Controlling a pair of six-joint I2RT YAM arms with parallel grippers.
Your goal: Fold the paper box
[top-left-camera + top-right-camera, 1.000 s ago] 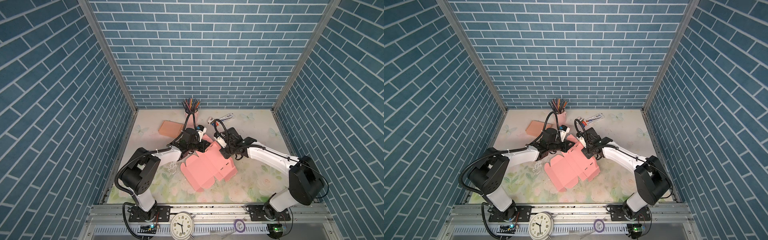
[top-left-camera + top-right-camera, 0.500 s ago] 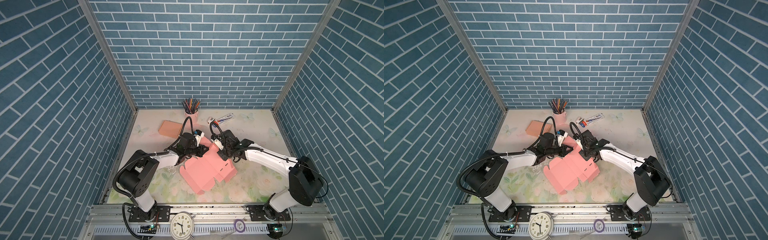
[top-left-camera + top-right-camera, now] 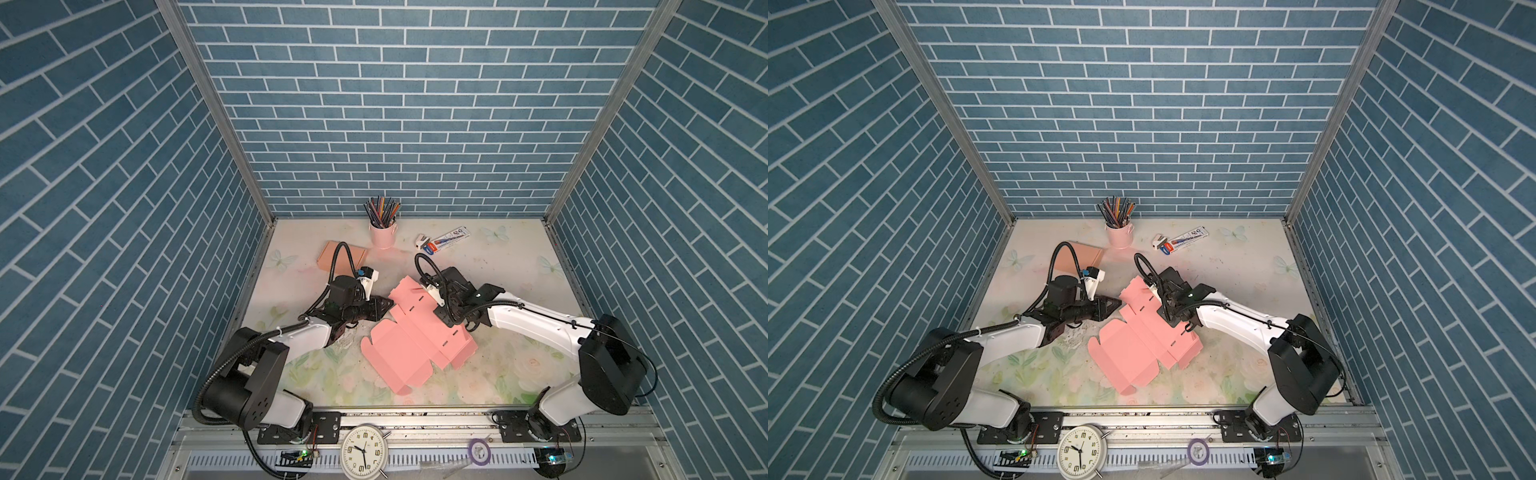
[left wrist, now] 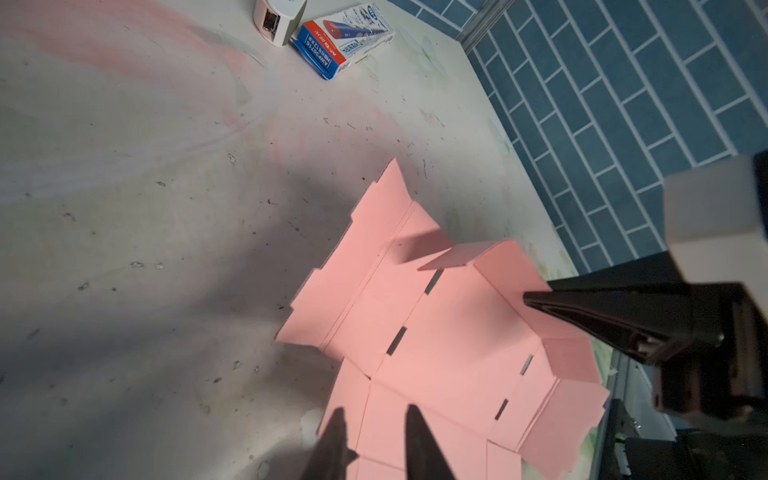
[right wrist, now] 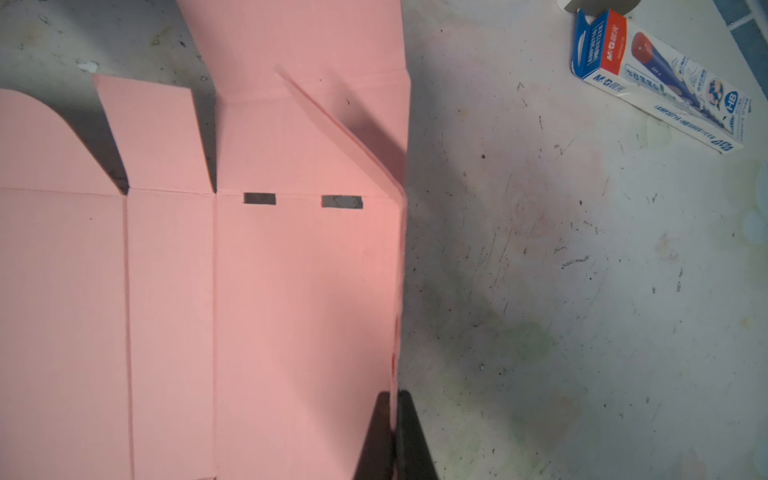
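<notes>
At 9 o'clock of the flat pink paper box (image 3: 415,345), left gripper (image 4: 376,411): black jaws narrowly apart, gripping nothing, tips over a corner flap; contact unclear.
Box position: mid floral tabletop (image 3: 498,374), mostly unfolded; panel at its 1 o'clock end stands up.
Right gripper (image 5: 392,399): at 1 o'clock, pinched onto that raised panel's edge.
Pink metal pencil cup (image 3: 382,235): 12 o'clock, well apart.

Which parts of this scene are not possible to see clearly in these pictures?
In both top views the right gripper has its fingertips hidden under its own wrist.
The left wrist view does not show whether the left gripper touches the paper box.
The small white item is cut off by that view's top edge.
</notes>
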